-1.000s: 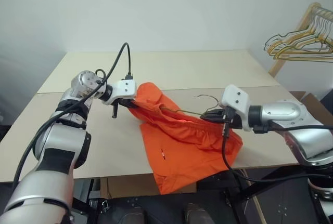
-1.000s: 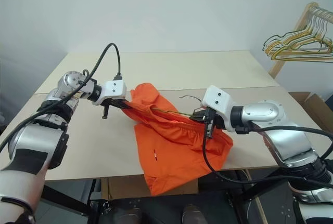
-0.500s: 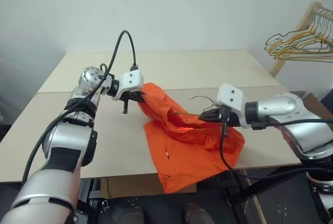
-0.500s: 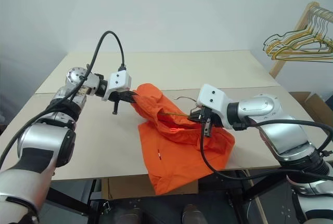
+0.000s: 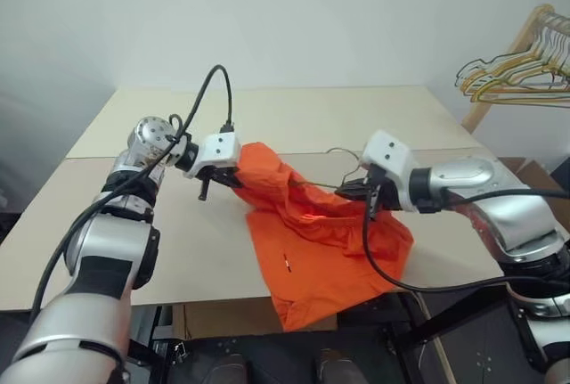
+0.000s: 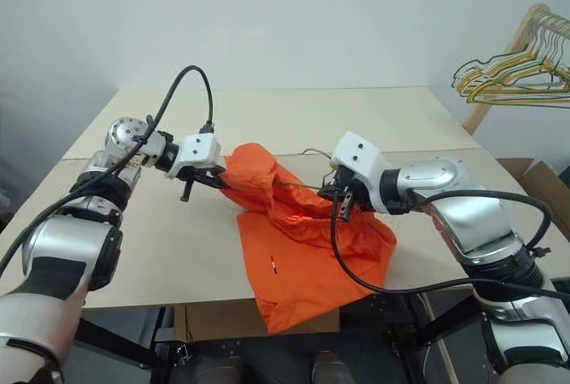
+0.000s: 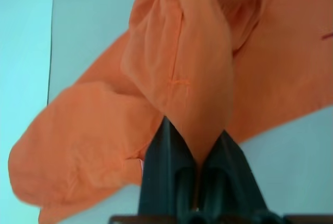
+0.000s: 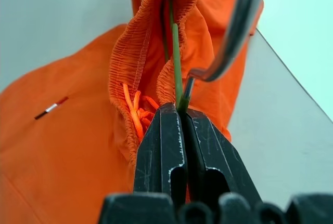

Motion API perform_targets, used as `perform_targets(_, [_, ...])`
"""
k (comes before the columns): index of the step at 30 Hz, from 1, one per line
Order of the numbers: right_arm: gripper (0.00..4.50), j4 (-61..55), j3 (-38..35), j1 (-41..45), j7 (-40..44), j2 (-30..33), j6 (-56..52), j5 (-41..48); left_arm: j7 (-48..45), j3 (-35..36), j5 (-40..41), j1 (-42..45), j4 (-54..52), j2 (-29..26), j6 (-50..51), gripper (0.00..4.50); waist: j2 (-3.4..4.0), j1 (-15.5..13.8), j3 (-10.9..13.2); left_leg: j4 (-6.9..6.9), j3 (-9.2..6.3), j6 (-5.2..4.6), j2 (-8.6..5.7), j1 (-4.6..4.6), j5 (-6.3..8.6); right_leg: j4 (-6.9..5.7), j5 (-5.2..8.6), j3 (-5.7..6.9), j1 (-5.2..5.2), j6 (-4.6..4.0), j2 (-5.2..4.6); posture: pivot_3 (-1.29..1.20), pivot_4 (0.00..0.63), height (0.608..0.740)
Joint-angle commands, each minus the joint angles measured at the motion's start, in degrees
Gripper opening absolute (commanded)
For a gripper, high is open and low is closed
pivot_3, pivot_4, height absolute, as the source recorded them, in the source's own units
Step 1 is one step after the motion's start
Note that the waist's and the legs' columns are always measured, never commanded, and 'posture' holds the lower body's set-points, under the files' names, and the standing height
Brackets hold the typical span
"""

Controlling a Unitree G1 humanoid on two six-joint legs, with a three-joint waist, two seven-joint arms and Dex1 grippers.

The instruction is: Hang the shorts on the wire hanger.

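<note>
Right claw (image 8: 182, 110) on wire hanger (image 8: 176, 63)

Most of the wire hanger (image 8: 176, 57) is buried inside the orange shorts (image 5: 325, 241); just its hook and a short green stretch at the waistband can be seen. The shorts' lower hem drapes past the table (image 5: 196, 241) edge. A fold of fabric covers the left gripper (image 7: 196, 154) at its tips. The bunched hangers (image 5: 517, 77) on the wooden rack run off the frame's side.
</note>
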State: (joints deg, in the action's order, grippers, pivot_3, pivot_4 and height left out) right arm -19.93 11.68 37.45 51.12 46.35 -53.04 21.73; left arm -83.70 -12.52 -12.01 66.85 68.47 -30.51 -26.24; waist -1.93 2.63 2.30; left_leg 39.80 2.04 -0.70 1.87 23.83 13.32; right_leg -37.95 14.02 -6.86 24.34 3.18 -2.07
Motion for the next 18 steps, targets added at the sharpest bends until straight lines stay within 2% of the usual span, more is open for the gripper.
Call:
perform_targets(1, [0.00, -1.8, -4.5, 2.1, 0.3, 0.8, -0.6, 1.9, 1.0, -0.4, -0.8, 0.9, -0.3, -1.8, -0.9, 1.61, 0.00, 0.1, 0.0, 0.00, 0.00, 0.00, 0.00, 0.00, 0.00, 0.00, 0.00, 0.00, 0.00, 0.00, 0.00, -0.04, 0.000, 0.740])
perform_targets(6, [0.00, -2.4, -6.9, 2.5, 1.7, 2.8, -1.7, 4.5, -0.6, 0.4, -0.7, 2.5, 0.0, -4.4, -3.0, 3.20, 0.00, 0.2, 0.0, 0.00, 0.00, 0.00, 0.02, -0.02, 0.00, -0.02, 0.02, 0.02, 0.02, 0.03, 0.00, -0.04, 0.000, 0.740])
perform_targets(10, [0.00, -1.5, -7.9, 4.7, 3.3, 4.4, -3.3, 6.6, -7.9, 3.2, 6.7, 5.9, -2.3, -3.7, -1.7, 4.37, 0.01, 0.1, 0.0, 0.00, 0.01, 0.00, 0.02, 0.00, 0.00, -0.01, 0.01, 0.01, 0.02, 0.01, 0.00, -0.04, 0.000, 0.740])
perform_targets(14, [0.00, 1.1, -6.3, 9.4, 5.3, 5.5, -5.4, 7.7, -8.8, 0.5, 17.8, 7.0, -7.9, -0.5, 4.3, 4.37, 0.02, 0.0, 0.0, 0.00, 0.01, 0.00, 0.02, 0.03, 0.00, 0.00, 0.08, 0.03, 0.04, 0.12, -0.02, -0.04, 0.000, 0.740])
perform_targets(18, [0.00, 3.4, -4.1, 13.9, 7.4, 6.2, -6.8, 7.7, -8.8, -2.3, 19.5, 7.1, -10.0, 3.1, 5.4, 4.37, 0.02, 0.2, 0.0, 0.00, 0.03, 0.00, 0.00, 0.02, 0.00, 0.00, 0.15, 0.00, 0.03, 0.23, -0.06, -0.04, 0.000, 0.740])
